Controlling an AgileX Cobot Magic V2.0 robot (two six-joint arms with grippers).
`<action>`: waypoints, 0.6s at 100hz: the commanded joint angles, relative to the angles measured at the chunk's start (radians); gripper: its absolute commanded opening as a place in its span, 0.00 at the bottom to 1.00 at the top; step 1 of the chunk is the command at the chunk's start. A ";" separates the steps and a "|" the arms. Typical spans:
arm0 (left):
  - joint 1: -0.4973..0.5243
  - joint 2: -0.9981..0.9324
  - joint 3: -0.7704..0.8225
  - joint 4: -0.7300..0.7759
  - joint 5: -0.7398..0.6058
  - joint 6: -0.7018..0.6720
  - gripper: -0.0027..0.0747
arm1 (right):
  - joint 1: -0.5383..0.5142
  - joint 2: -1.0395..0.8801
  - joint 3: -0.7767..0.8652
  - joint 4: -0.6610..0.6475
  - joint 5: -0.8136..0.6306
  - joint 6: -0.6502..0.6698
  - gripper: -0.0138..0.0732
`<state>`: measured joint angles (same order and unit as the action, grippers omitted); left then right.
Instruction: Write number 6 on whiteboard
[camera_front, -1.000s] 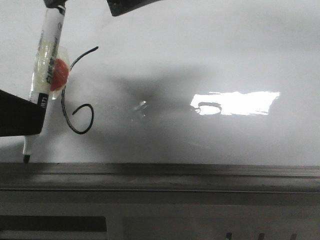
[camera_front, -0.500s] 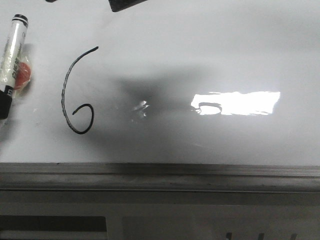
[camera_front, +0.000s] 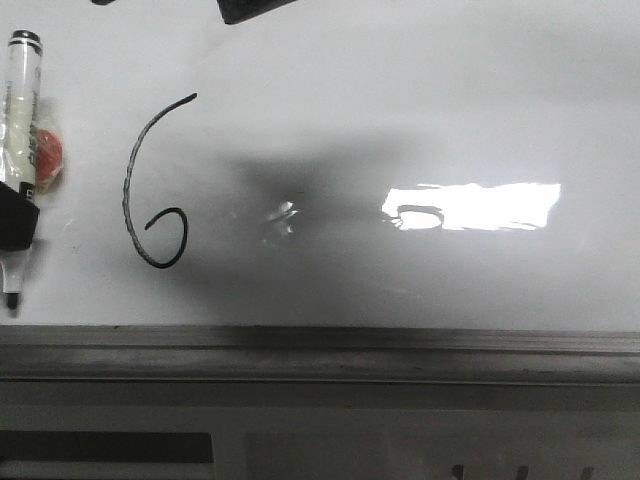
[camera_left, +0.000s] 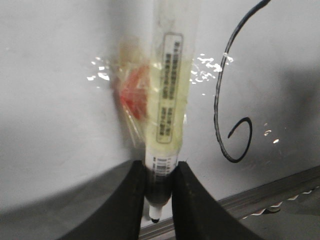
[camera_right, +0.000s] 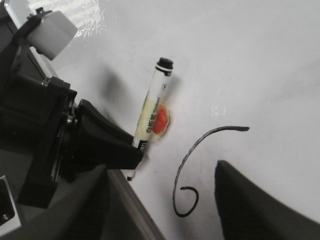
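Left tool (camera_left: 159, 192): clamped on marker (camera_left: 169, 107), tip down. The 6 (camera_front: 152, 185) lies just beside it on whiteboard (camera_front: 420, 110), unobstructed; ledge (camera_front: 330, 350) below. Right tool (camera_right: 160, 210): fingers apart, holding nothing.

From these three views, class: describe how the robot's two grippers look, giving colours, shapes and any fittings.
The left gripper has two matte black fingers with smooth, curved inner faces. Seen from the right wrist, its black body is blocky and bracketed, with screws and a white box mounted above. The right gripper shows only two wide dark fingers, blurred at the edges. No cables or markings are visible.
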<state>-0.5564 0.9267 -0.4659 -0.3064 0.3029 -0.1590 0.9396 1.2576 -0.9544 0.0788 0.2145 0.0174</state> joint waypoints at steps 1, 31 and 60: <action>0.004 -0.001 -0.031 -0.014 -0.059 -0.008 0.28 | -0.004 -0.032 -0.033 0.008 -0.068 -0.008 0.62; 0.004 -0.049 -0.031 0.007 -0.053 -0.008 0.38 | -0.004 -0.033 -0.033 0.008 -0.068 -0.008 0.62; 0.004 -0.150 -0.031 0.023 -0.036 -0.008 0.48 | -0.004 -0.045 -0.033 0.008 -0.061 -0.008 0.59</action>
<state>-0.5557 0.8169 -0.4659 -0.2813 0.3165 -0.1597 0.9396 1.2552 -0.9544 0.0824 0.2145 0.0174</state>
